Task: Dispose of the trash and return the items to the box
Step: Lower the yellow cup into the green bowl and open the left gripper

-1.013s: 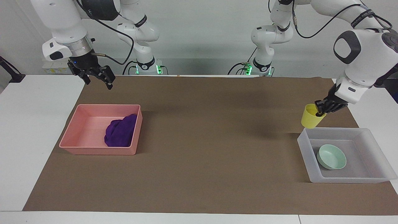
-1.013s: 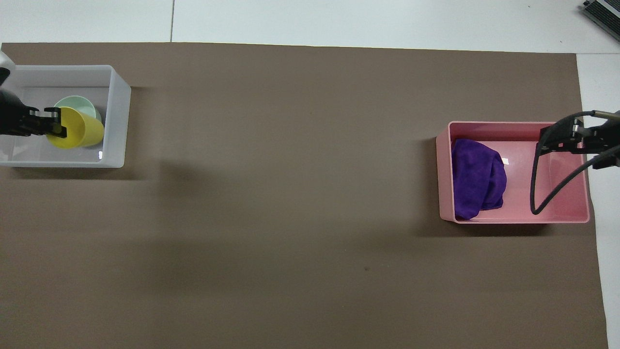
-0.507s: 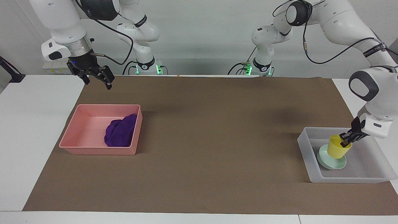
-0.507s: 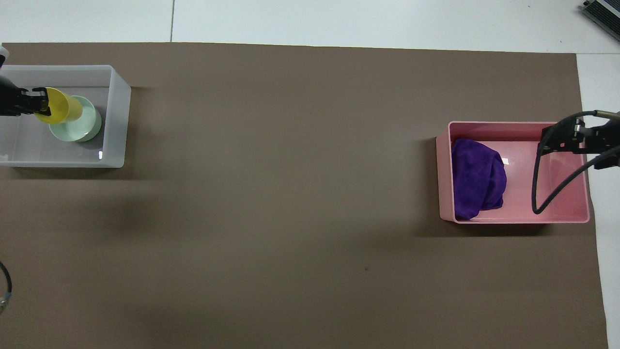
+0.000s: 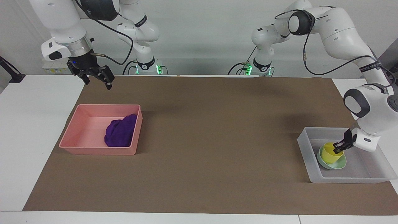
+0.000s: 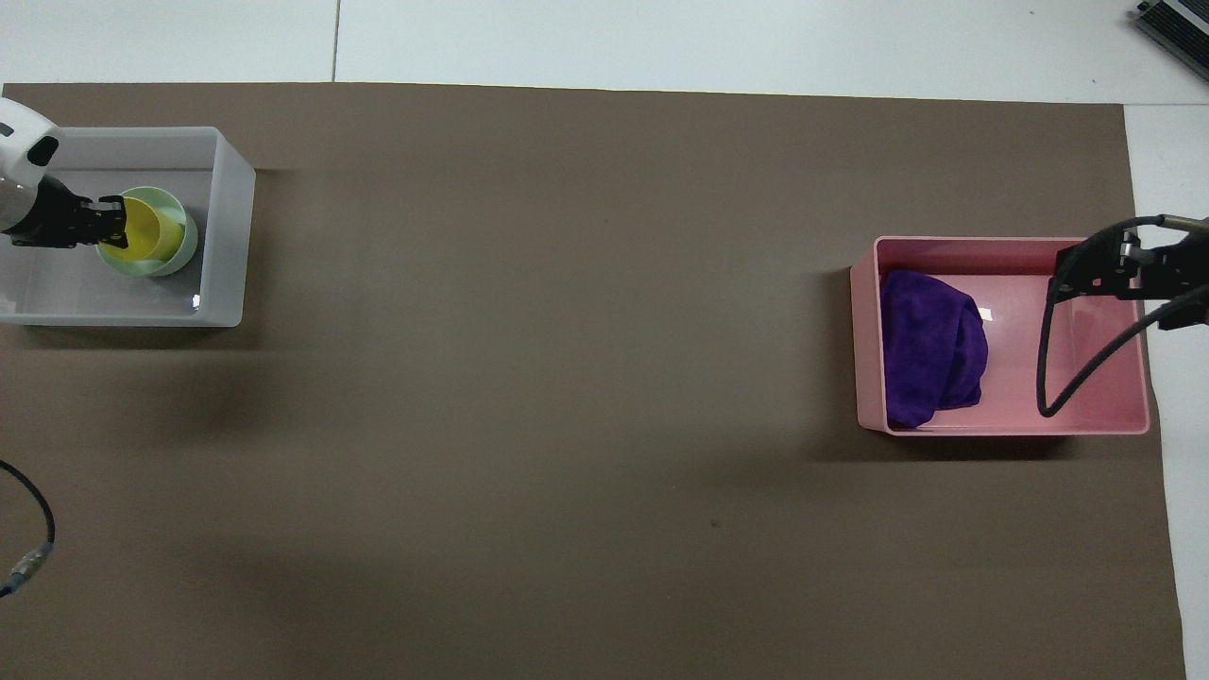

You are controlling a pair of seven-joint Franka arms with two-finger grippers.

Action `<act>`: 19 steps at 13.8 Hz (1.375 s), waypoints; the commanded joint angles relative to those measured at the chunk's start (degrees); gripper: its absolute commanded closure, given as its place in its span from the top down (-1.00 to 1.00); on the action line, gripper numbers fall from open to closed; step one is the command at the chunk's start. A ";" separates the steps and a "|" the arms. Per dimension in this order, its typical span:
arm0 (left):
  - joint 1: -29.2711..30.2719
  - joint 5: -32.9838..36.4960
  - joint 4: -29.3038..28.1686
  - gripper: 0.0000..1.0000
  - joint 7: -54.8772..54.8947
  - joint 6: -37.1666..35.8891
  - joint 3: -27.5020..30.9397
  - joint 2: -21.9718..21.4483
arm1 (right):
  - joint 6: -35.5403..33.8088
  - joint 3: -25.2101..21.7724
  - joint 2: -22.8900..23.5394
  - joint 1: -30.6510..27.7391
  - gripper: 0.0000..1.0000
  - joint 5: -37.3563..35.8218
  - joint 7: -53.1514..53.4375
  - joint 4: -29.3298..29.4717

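The yellow cup (image 5: 329,154) (image 6: 142,236) stands upright in the mint-green bowl (image 5: 339,165) (image 6: 185,247), inside the translucent box (image 5: 306,149) (image 6: 232,236) at the left arm's end of the table. My left gripper (image 5: 338,148) (image 6: 111,223) is down in the box, shut on the cup's rim. The purple cloth (image 5: 119,132) (image 6: 926,345) lies bunched in the pink bin (image 5: 93,150) (image 6: 1086,401). My right gripper (image 5: 98,83) (image 6: 1086,269) waits open and empty, raised in the air by the pink bin's end.
A brown mat (image 5: 211,140) covers most of the white table. The right arm's black cable (image 6: 1044,378) loops over the pink bin in the overhead view. Another cable end (image 6: 24,557) shows at the left arm's side.
The left gripper carried the yellow cup from over the box's edge down into the box and onto the green bowl. The right arm has not moved.
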 commanded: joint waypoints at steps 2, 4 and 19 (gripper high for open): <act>0.55 0.42 1.38 1.00 3.61 -0.86 -0.43 -0.68 | -0.11 0.30 -0.82 -0.57 1.00 0.01 -1.31 -0.91; 0.02 0.68 1.47 1.00 3.70 -1.30 -0.60 -4.10 | -0.11 0.30 -0.82 -0.66 1.00 0.01 -1.31 -0.91; -13.08 0.33 -9.58 1.00 -5.17 -27.41 -1.49 -34.86 | -0.29 0.30 -0.82 -0.83 1.00 0.01 -1.40 -0.91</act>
